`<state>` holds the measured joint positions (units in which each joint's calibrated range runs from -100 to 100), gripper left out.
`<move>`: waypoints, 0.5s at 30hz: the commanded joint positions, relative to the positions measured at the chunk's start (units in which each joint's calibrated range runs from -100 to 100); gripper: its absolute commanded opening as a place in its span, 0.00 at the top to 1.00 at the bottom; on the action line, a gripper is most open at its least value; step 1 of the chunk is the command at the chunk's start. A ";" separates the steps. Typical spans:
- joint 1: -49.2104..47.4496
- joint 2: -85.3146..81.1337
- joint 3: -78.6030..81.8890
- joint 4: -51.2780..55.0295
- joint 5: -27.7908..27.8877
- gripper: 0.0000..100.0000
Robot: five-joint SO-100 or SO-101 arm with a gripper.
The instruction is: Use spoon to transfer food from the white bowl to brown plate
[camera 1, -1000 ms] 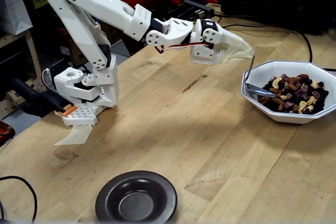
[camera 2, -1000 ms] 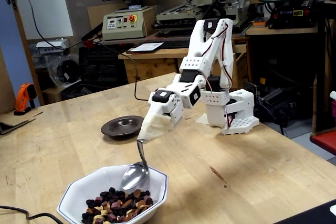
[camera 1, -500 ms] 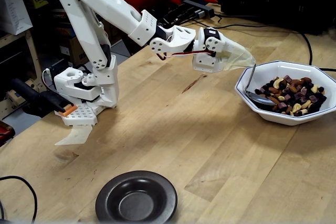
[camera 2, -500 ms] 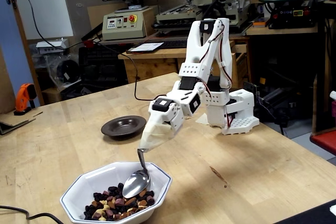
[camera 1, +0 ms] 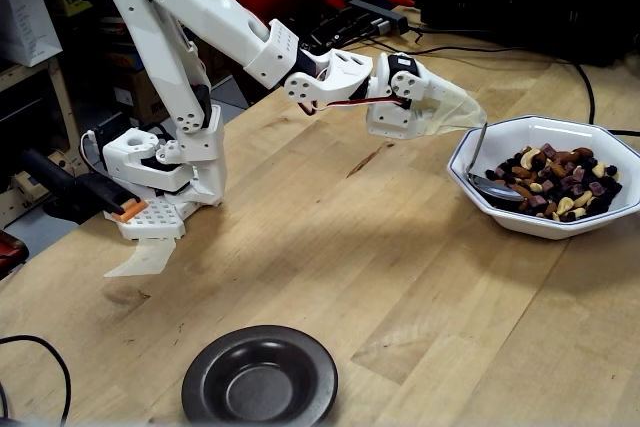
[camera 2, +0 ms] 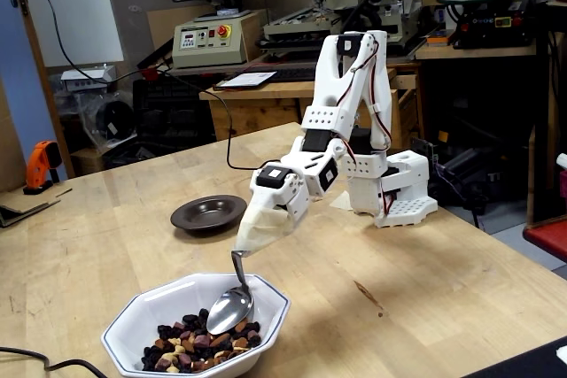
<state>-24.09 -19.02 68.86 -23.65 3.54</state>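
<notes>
Nothing has reached the brown plate (camera 1: 259,379) yet: its sunken centre is bare in both fixed views, so every transfer is still to do. All the food (camera 1: 562,175) lies heaped in the white bowl (camera 1: 520,222), which stands on the tabletop (camera 1: 340,267) well apart from the plate.

The spoon (camera 2: 231,305) is inside the white bowl, its oval bowl resting at the near edge of the heap just within the rim; whether it has any nuts on it I cannot tell (its hollow looks bare in one fixed view). I judge this the scooping step, barely begun.

The arm reaches out low from its base toward the white bowl, wrist tipped downward. The pincer (camera 1: 455,110) is swathed in beige tape that binds the spoon's handle, so its opening cannot be made out.
</notes>
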 commanded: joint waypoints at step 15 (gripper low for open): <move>-0.06 14.44 -11.42 -13.75 -0.34 0.96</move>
<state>-24.09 -8.12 63.38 -33.20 3.54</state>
